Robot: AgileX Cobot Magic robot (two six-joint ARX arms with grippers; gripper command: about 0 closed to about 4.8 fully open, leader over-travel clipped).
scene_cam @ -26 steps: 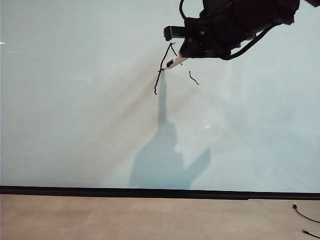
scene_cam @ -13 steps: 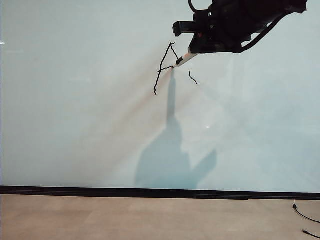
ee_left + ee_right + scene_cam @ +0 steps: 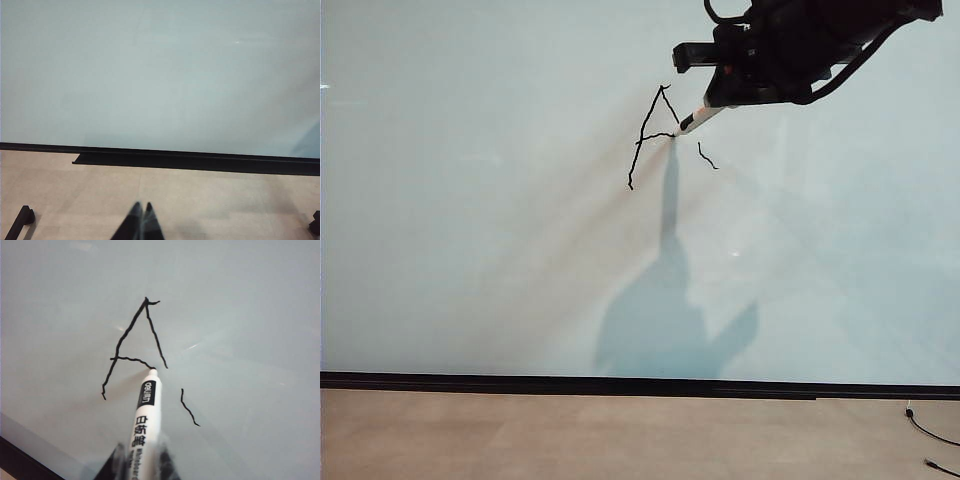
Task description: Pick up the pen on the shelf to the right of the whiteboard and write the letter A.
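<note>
Fingers of the right gripper [image 3: 142, 462] are pinching the pen [image 3: 144, 422], marked "deli". Its tip is touching the whiteboard [image 3: 240, 315] at the letter A [image 3: 132, 347]. Left gripper [image 3: 141, 222] is sitting pressed together, far below.

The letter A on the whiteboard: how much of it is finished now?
Mostly drawn: the letter A has its left leg, apex and crossbar. In hand: the right gripper holds the pen, tip at the crossbar's end. Left: its right leg has a gap. The left gripper idles, shut.

left tool [image 3: 141, 220]: low, closed | right tool [image 3: 142, 462]: raised, clamped shut
</note>
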